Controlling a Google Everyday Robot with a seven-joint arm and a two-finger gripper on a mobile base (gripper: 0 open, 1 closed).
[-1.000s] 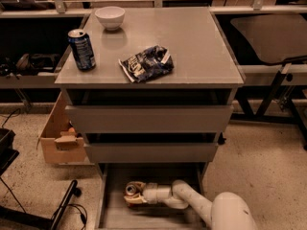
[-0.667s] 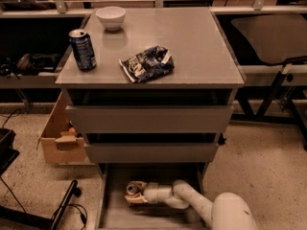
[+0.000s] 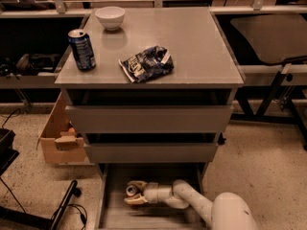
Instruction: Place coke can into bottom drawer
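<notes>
Camera view: my gripper (image 3: 130,194) is releasing the small silver-topped coke can (image 3: 130,189) inside the shallow grey bottom drawer (image 3: 120,217).

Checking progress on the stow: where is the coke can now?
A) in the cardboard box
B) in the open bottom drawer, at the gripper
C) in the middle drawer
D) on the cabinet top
B: the coke can sits at the gripper, low inside the open bottom drawer.
</notes>
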